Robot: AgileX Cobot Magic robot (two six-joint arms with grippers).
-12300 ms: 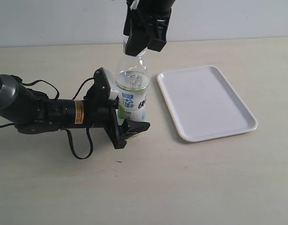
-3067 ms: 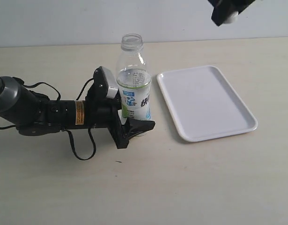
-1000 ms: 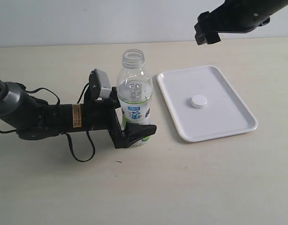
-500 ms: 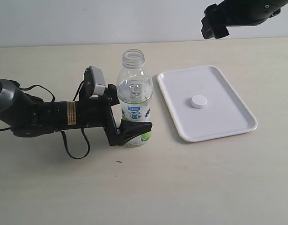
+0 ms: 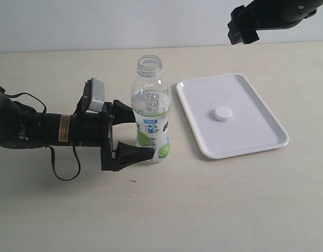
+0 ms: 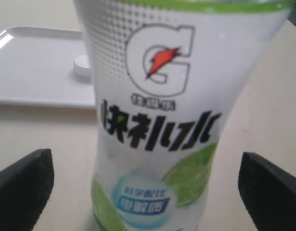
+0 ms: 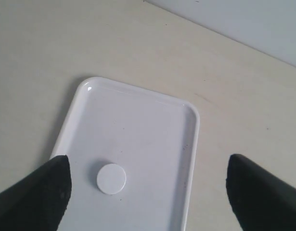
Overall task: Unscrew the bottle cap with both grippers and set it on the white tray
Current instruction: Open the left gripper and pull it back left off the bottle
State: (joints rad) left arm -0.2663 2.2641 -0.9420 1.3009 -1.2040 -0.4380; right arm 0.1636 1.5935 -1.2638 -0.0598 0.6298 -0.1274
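The bottle [image 5: 150,113] stands upright on the table with its threaded neck bare; its label fills the left wrist view [image 6: 181,110]. My left gripper [image 5: 141,133] is open, with one finger on each side of the bottle's lower part and a gap to both. The bottle cap [image 5: 222,113] lies flat near the middle of the white tray [image 5: 256,128], and it also shows in both wrist views [image 7: 111,179] [image 6: 83,66]. High above the tray's far end, my right gripper [image 5: 243,32] hangs open with nothing between its fingers [image 7: 37,192].
The tray [image 7: 152,144] lies just right of the bottle on the tan table. A pale wall runs along the table's far edge. The left arm's black body and loose cables [image 5: 56,163] lie low over the table to the left.
My left gripper has let go of the bottle and drawn back to the left, jaws spread. The right gripper has moved to the right. The cap stays on the tray.
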